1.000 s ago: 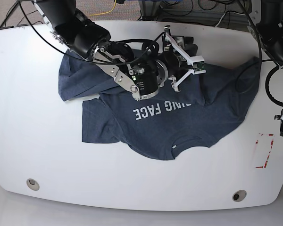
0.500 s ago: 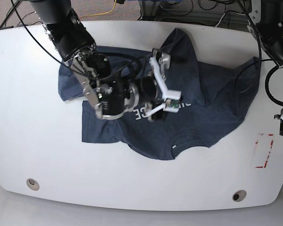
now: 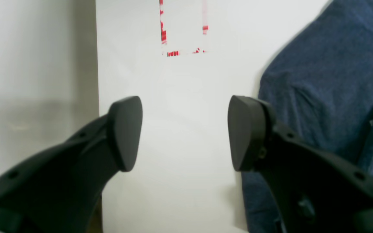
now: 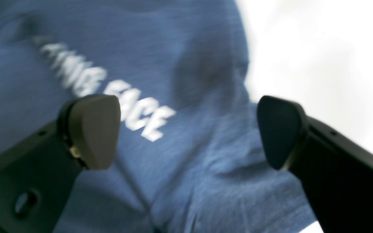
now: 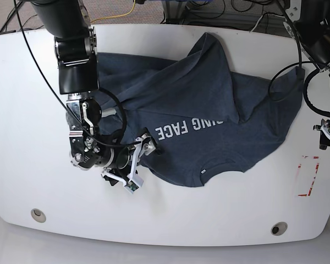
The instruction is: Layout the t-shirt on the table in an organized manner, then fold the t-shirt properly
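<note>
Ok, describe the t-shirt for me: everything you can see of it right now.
The t-shirt is dark slate-blue, a soft knit by the look of it, lying crumpled on the white table with its white chest lettering, ending in "FACE", upside down in the base view. The collar faces the near edge. One part peaks up toward the far edge, and folds bunch on both sides. The right gripper hovers open over the sleeve side; the left gripper is open beside the other edge.

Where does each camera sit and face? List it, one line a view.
Base: overhead, facing down on the table, t-shirt and both arms.
Left wrist: behind the open left end effector, facing the red-taped rectangle.
Right wrist: behind the open right end effector, over the lettering.
All three share the t-shirt.
</note>
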`<state>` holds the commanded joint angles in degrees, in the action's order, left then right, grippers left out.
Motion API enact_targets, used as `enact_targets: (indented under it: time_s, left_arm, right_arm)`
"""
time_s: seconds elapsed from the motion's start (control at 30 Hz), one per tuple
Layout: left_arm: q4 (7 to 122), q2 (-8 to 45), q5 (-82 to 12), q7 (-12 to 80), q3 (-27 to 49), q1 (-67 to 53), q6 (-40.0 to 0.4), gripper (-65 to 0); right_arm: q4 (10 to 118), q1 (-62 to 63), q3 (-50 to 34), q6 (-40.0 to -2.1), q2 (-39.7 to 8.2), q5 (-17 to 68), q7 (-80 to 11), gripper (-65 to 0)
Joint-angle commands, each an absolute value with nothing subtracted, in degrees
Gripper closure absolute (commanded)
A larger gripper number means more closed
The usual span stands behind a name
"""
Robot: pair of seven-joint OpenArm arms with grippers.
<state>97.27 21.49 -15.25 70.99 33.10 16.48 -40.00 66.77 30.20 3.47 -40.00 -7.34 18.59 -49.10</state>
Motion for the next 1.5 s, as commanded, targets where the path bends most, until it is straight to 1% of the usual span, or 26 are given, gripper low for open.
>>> enact_targets:
  time_s: [0.07,0.1,0.17,0.2,0.27,0.4,0.47,0.63,0.77,0.8,0.83,0.93,0.97,1.0,1.07,1.1,1.13,1.17,1.23,1.27,1.4,1.5]
  left_arm:
    - [97.80,20.97,-15.25,70.99,33.19,16.22,-40.00,-39.2]
    - [97.89,20.35,-15.25,70.99,33.19,14.99,-40.00,-39.2]
    - [98.42,20.00,-15.25,70.99,33.19,14.37,-40.00,-39.2]
    - [99.12,19.91,-15.25,70.90,33.19,13.85,-40.00,-39.2]
    - [99.74,19.30,-15.25,70.90,33.10,13.41,-40.00,-39.2]
    - [101.93,17.54,-15.25,70.90,33.10,11.74,-40.00,-39.2]
    - [102.37,17.54,-15.25,70.90,33.10,10.95,-40.00,-39.2]
    - [102.46,16.57,-15.25,70.81,33.10,9.71,-40.00,-39.2]
    - [102.46,16.04,-15.25,70.81,33.19,9.19,-40.00,-39.2]
    - [102.46,16.04,-15.25,70.81,33.19,8.31,-40.00,-39.2]
    - [102.46,16.04,-15.25,70.81,33.19,8.04,-40.00,-39.2]
    - [102.46,15.96,-15.08,70.81,33.19,7.69,-40.00,-39.2]
    - [102.46,15.96,-14.99,70.81,33.36,7.69,-40.00,-39.2]
    - [102.37,15.96,-14.99,70.81,33.89,7.60,-40.00,-39.2]
    - [102.11,15.87,-14.90,70.81,36.35,7.60,-40.00,-39.2]
    - [102.11,15.78,-14.81,70.81,37.49,7.60,-40.00,-39.2]
    - [101.93,15.69,-14.81,70.81,39.16,7.69,-40.00,-39.2]
    - [101.32,15.25,-14.73,70.81,41.36,7.96,-40.00,-39.3]
    - [99.82,15.16,-14.73,70.81,43.74,8.13,-40.00,-39.3]
    - [97.54,15.16,-14.73,70.73,46.02,8.22,-40.00,-39.4]
    - [91.38,15.43,-14.73,70.64,49.80,9.80,-40.00,-39.6]
    - [86.55,16.22,-14.90,69.32,50.68,10.24,-40.00,-39.6]
  right_arm:
    - [62.29,31.25,1.98,-40.00,-6.64,16.66,-45.85,-65.0]
    - [58.77,31.96,1.10,-40.00,-6.37,14.73,-42.86,-65.0]
    - [55.87,32.40,0.48,-40.00,-5.93,13.41,-40.31,-65.0]
    - [52.70,33.36,0.13,-40.00,-5.32,12.00,-37.05,-65.0]
    - [49.63,33.89,-0.04,-40.00,-4.88,10.77,-33.80,-65.0]
    - [42.15,35.65,-0.13,-40.00,-4.79,10.15,-26.68,-65.0]
    - [39.34,36.18,-0.13,-40.00,-4.62,10.15,-24.40,-65.0]
    - [37.05,36.62,0.04,-40.00,-4.26,10.07,-19.91,-65.0]
    - [36.97,36.53,0.13,-40.00,-3.03,9.71,-19.38,-65.0]
    - [36.97,36.44,0.13,-40.00,-2.95,9.71,-19.47,-63.7]
    - [36.97,36.44,0.13,-40.00,-2.77,9.71,-19.47,-61.0]
    - [36.97,35.91,0.13,-40.00,-2.15,9.71,-19.47,-47.2]
    - [36.97,35.74,0.13,-40.00,-1.89,9.71,-19.47,-39.6]
    - [36.97,35.65,0.13,-40.00,-1.89,9.71,-19.47,-33.9]
    - [36.97,35.38,0.13,-40.00,-1.71,9.71,-19.56,-16.5]
    - [36.97,35.38,0.13,-40.00,-1.71,9.71,-19.65,-10.6]
    - [36.97,35.38,0.13,-40.00,-1.71,9.71,-19.74,-3.3]
    - [36.97,35.30,0.13,-40.00,-1.71,9.71,-19.74,0.0]
    - [36.97,35.03,0.13,-40.00,-1.71,9.71,-19.82,-0.6]
    - [37.32,34.51,0.13,-40.00,-1.71,9.80,-19.91,-3.0]
    - [37.32,34.15,0.13,-40.00,-1.71,9.80,-20.79,0.0]
    - [37.41,34.07,0.13,-40.00,-1.71,10.07,-21.85,0.0]
